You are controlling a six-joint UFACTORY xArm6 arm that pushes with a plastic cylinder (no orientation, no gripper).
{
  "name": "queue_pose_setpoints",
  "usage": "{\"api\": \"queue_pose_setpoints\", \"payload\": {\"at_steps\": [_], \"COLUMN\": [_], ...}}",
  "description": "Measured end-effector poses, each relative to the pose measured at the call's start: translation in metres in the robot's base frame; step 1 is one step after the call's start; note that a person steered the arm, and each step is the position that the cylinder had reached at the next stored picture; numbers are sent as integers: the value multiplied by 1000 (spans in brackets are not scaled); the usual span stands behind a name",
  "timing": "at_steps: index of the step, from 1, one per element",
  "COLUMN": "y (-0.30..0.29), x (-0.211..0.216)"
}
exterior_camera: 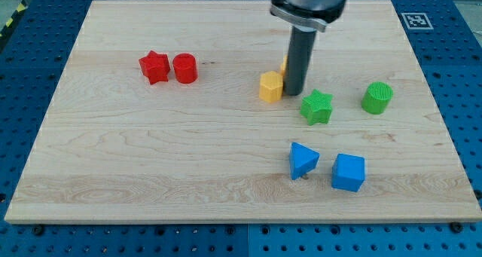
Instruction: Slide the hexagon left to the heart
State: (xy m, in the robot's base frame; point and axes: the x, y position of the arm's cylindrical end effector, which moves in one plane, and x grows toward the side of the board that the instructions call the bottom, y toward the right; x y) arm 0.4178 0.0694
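A yellow hexagon block (271, 86) lies near the middle of the wooden board (151, 151). My tip (292, 93) rests on the board right against the hexagon's right side. A small yellow sliver (284, 64) shows at the rod's left edge, just above the hexagon. Most of that block is hidden behind the rod, so I cannot make out its shape.
A red star (154, 66) and a red cylinder (184, 68) sit side by side at the upper left. A green star (317, 106) lies just right of my tip, with a green cylinder (376, 98) further right. A blue triangle (303, 160) and a blue cube (348, 172) lie at the lower right.
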Motion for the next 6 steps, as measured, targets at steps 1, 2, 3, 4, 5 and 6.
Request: {"api": "queue_pose_setpoints", "payload": {"at_steps": [1,2,3,4,5,6], "y": [-3,2,3,-8,-47,-54], "x": [-11,-12,24,26,26,-11]}}
